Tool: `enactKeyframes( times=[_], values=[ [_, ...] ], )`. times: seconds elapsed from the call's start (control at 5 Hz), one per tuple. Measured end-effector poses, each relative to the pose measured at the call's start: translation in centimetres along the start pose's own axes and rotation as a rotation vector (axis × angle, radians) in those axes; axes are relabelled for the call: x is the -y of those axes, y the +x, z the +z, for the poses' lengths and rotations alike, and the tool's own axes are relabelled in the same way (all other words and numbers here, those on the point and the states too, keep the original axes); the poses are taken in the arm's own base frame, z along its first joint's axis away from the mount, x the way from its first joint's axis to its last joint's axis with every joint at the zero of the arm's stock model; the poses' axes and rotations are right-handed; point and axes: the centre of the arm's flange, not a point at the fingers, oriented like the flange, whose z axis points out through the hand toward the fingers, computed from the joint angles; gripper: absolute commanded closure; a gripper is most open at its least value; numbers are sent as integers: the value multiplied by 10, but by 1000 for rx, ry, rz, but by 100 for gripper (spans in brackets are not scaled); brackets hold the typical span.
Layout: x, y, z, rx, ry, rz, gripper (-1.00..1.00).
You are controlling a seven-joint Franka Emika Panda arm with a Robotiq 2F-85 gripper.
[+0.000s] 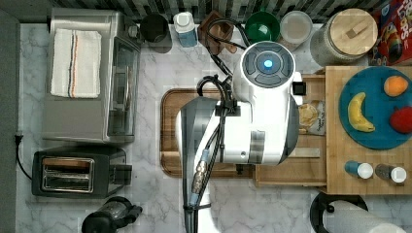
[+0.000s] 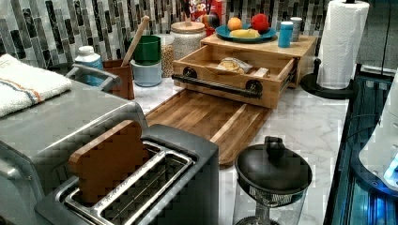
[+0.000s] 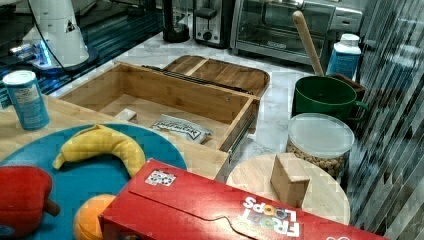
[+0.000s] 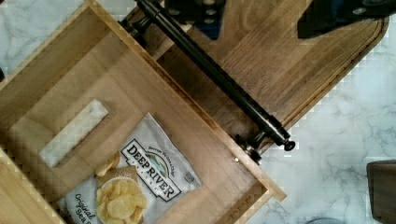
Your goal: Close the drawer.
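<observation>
We look down past the pincer in the wrist view. Its two dark fingers are cut off by the picture's edge and stand spread well apart, holding nothing, with bare wood showing between them. They hang above the dark tray, well above the black bar handle, and they do not touch it.

The handle belongs to the drawer, which is pulled out of its cabinet, its front reaching over the tray's edge. Inside lie a bag of chips, partly cut off, and a small pale block.

In the top view the white arm covers most of the drawer and the tray. The left view shows the drawer unblocked, and the right view shows its open inside. The wooden top above it bears a blue plate.
</observation>
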Motion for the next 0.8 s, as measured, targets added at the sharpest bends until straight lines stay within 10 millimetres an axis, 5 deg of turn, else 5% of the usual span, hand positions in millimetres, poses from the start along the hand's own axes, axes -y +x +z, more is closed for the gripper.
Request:
enactKeyframes(
  times=[0.4, 0.6, 0.8],
  values=[
    [-3, 1, 9, 10, -8, 4, 100],
    [-5, 3, 15, 18, -18, 8, -100],
    [-6, 1, 25, 41, -16, 12, -100]
  ],
)
